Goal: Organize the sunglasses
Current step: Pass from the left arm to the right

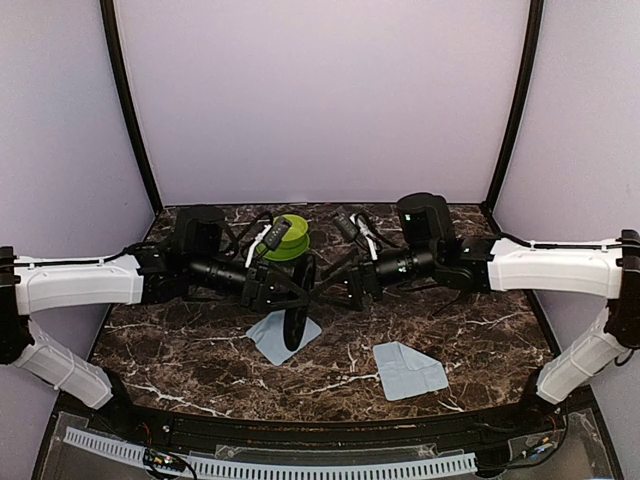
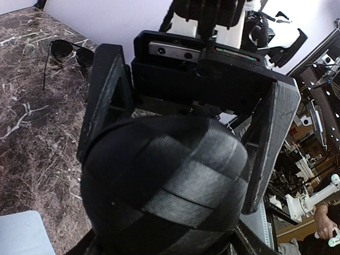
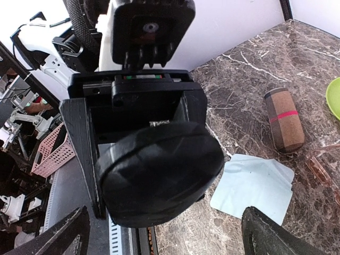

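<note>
Left gripper [image 1: 285,292] is clamped across the middle of the black bumpy oblong case [image 3: 159,175]. It holds the case off the dark marble-pattern tabletop [image 1: 480,330], mid-surface, above a light-blue cloth [image 1: 268,338]. Right gripper [image 1: 318,290] faces it with its fingers spread wide on either side of the case's middle, gripping nothing. The case looks closed.

Neither pair of sunglasses is stowed:
- The black thin-wire sunglasses with dark lenses [image 2: 66,50] lie flat on the marble toward the far edge.
- The reddish-brown translucent sunglasses [image 3: 323,159] lie toward the far edge near the middle. They are just beside the brown-and-beige striped cylindrical case [image 3: 284,119] and near the green round plate [image 1: 285,240].

Risks, my read:
- **Slip:** a one-sided grip on a rounded, ridged shell could let the case twist or slip out. It would drop on the cloth and might roll toward the near edge.
- **Off-centre close:** if the right gripper closes off-centre, it could shove the case out of the left's hold. Both wrists are crowded, so the fingers could clash.
- **Wire pair:** it sits flat on a hard surface with little to get under, so a pick could scrape a lens or bend a temple.
- **Reddish pair:** it is tight against the striped case, so a reach could knock either one into the plate.

No readable writing or brand anywhere. The striped case has a red band with no text, and the marks on the gripper bodies are too small to read.
</note>
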`<state>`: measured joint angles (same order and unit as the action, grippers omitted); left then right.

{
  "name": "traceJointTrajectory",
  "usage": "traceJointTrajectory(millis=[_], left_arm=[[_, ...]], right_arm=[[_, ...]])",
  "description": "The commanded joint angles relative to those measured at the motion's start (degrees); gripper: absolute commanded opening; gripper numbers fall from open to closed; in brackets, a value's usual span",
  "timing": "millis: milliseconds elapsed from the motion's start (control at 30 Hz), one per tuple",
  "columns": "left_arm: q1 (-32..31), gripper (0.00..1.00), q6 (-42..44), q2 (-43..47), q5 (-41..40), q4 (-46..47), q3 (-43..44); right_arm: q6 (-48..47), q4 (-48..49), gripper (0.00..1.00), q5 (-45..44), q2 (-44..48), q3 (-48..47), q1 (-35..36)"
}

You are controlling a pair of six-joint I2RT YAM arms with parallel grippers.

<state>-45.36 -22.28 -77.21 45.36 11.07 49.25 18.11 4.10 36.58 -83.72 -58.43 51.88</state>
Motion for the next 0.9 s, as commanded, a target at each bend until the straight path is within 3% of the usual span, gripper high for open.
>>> traceJointTrajectory(millis=[0, 300, 633, 867], left_arm=[[-0.8, 0.14, -0.7, -1.0, 4.3, 5.0, -0.8], [-2.0, 0.15, -1.1, -2.5, 5.6, 6.5, -0.8], [-2.2, 0.16, -1.3, -3.8, 5.1, 6.4, -0.6], [-2.2, 0.25, -3.4, -3.6, 4.4, 9.6, -1.8]], right_arm=[[2.7, 6.7, 0.99, 5.4, -1.3, -2.1, -0.6], [8.4, 13.4, 0.88, 6.8, -2.8, -0.6, -1.5], [12.3, 17.5, 0.56, 7.6, -4.0, 1.2, -1.6], [12.7, 17.3, 0.35, 6.4, -2.7, 2.2, -2.9]])
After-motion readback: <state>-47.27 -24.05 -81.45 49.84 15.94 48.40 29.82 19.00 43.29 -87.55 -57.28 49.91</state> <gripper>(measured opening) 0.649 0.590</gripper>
